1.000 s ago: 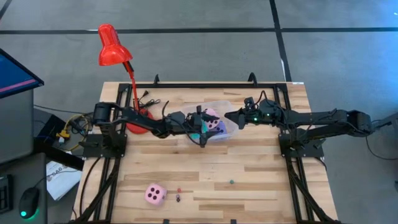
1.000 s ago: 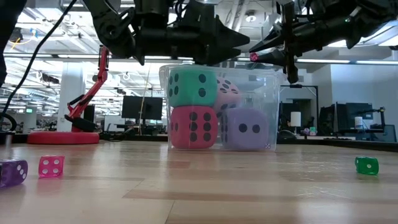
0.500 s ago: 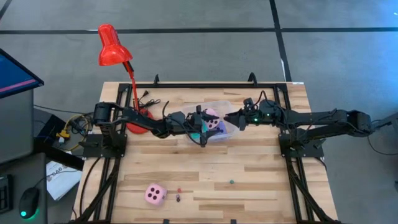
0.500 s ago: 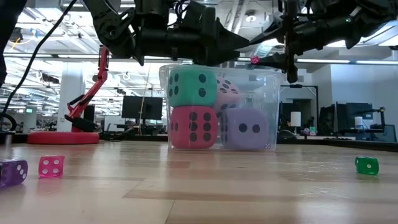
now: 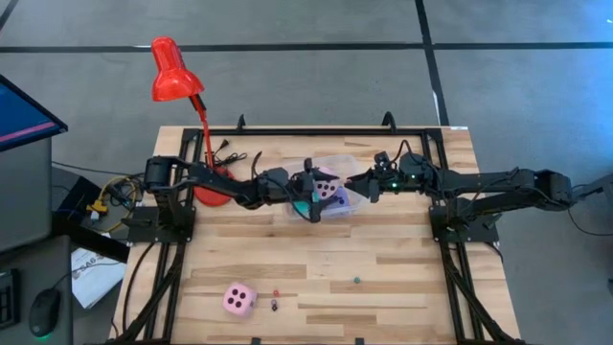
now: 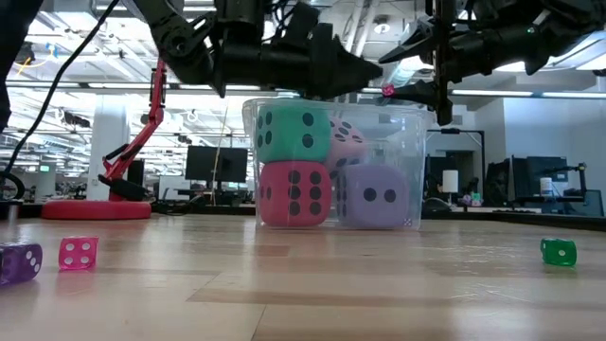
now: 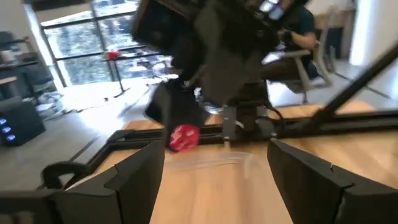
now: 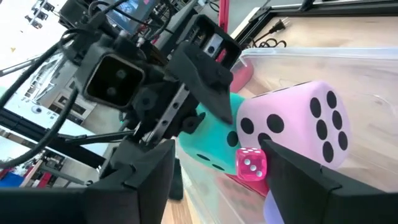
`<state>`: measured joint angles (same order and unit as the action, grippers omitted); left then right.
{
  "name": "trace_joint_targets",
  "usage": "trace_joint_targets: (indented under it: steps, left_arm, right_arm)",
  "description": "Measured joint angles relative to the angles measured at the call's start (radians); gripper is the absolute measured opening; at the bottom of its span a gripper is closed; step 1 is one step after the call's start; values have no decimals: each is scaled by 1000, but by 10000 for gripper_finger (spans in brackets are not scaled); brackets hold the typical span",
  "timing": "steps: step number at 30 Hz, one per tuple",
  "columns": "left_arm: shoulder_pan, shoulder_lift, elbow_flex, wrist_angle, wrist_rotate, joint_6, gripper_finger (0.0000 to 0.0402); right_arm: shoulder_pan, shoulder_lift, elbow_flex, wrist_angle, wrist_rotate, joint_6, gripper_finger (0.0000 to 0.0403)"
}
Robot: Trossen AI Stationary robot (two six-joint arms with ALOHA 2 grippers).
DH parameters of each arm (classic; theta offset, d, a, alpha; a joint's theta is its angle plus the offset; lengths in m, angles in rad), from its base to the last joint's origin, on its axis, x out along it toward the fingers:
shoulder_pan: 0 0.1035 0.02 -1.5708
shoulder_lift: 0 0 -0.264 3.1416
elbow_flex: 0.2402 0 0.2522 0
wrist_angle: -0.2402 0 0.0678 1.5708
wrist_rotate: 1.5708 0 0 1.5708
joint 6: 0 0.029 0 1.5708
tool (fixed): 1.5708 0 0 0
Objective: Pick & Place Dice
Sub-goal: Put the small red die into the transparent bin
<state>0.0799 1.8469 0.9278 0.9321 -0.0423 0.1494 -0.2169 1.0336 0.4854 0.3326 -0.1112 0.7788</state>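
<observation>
The jaws of the right arm [image 5: 479, 182] are seen standing apart above the right side of a clear box [image 5: 356, 199]. A small pink die [image 8: 252, 165] shows in the gap between them. It is not clamped, though whether it touches one finger cannot be told. The jaws of the left arm [image 5: 211, 180] are held wide over the left side of the box, with nothing between them.

Four big dice are stacked inside the box: cyan [image 6: 290, 133] on red [image 6: 294, 194], pink [image 6: 346, 140] on lavender [image 6: 379, 197]. The step is judged to be a release into the box. The second big pink die [image 5: 238, 299] is left at the near left of the worktop [image 5: 402, 259], well apart from the box. Fetching it would call for a long reach and wide jaws.

Small dice are scattered near the front edge: green [image 6: 559, 251], magenta [image 6: 78, 252] and purple [image 6: 19, 262]. A red lamp [image 5: 172, 72] is fixed at the far left. An open office with monitors is seen behind.
</observation>
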Motion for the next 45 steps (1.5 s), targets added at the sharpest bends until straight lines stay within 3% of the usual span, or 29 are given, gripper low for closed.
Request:
trace_joint_targets:
  steps: [8,23,45]
  left_arm:
    - [-3,0,94,-201,13,155,274]
    - [6,0,94,-184,5,161,274]
    - [3,0,94,-199,5,158,274]
  right_arm:
    - [-2,0,15,19,0,0,234]
    - [-2,0,43,-66,0,0,234]
    - [-2,80,43,21,3,26,234]
